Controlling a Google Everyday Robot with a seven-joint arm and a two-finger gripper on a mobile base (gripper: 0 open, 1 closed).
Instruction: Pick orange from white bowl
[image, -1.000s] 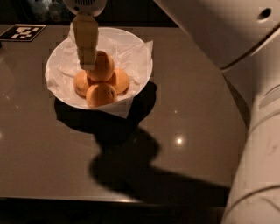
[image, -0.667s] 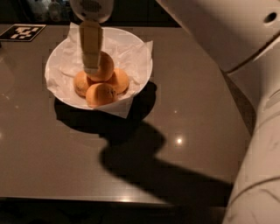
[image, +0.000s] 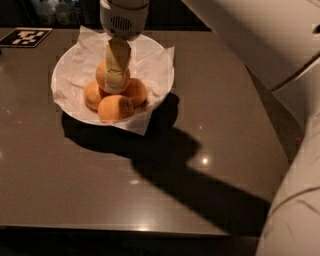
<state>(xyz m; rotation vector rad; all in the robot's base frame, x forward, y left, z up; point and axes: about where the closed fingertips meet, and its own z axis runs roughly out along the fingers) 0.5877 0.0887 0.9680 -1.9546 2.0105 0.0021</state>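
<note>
The white bowl (image: 64, 75) stands at the back left of the dark table, lined with crinkled white paper (image: 141, 123) whose corners stick out past the rim. Several oranges are piled in it. The orange (image: 101, 75), round and the topmost, lies at the back of the pile, partly hidden. A flatter oval one (image: 115, 107) lies in front, and smaller ones sit at the left (image: 92, 95) and right (image: 136, 91). My gripper (image: 115, 85) reaches down from above into the bowl, its tip right on the top orange.
A black-and-white marker tag (image: 25, 36) lies at the table's back left corner. My white arm (image: 260, 35) crosses the upper right and its body (image: 295, 215) fills the lower right. The table's front edge (image: 125, 229) runs along the bottom.
My gripper has shifted a little to the right over the pile of oranges. The arm's shadow on the table has moved right as well. The oranges lie as before.
</note>
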